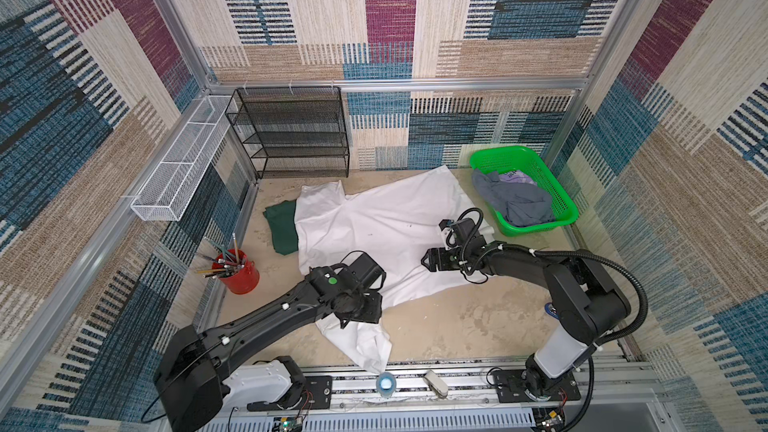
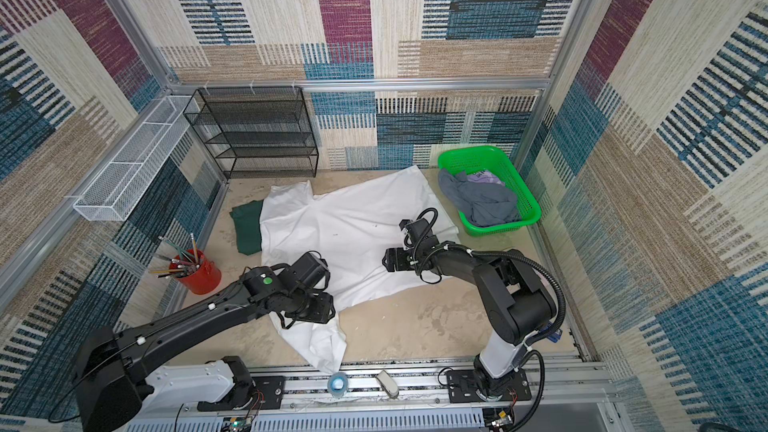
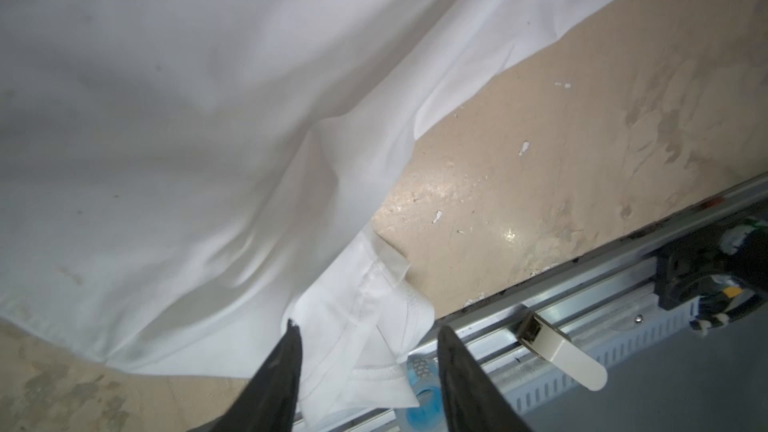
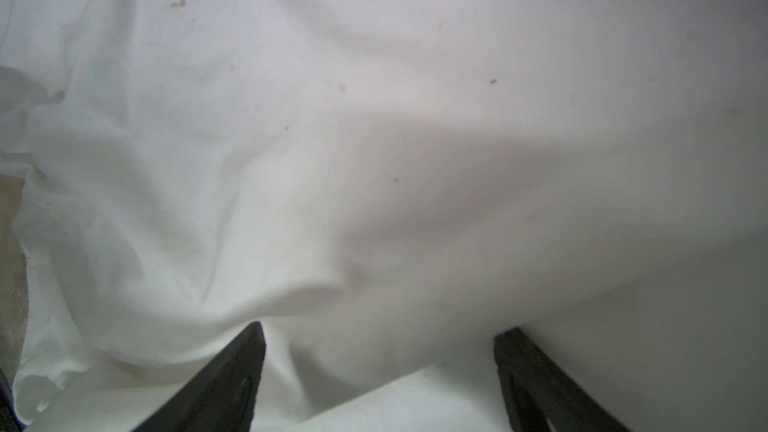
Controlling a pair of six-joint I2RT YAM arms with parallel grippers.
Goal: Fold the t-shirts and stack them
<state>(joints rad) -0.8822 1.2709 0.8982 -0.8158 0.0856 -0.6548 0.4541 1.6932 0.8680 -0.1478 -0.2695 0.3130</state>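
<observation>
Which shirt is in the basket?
The grey shirt with the lilac patch; the white shirt is spread on the table, the dark green shirt lies against it.

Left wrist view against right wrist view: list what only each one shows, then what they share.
Only the left wrist view: the left gripper, open above a hemmed edge of the white shirt, a broad stretch of bare table, the metal rail and a beige plastic piece lying on it. Only the right wrist view: the right gripper, open, with cloth filling nearly the whole picture. Shared: the white shirt, wrinkled, beneath an open gripper.
</observation>
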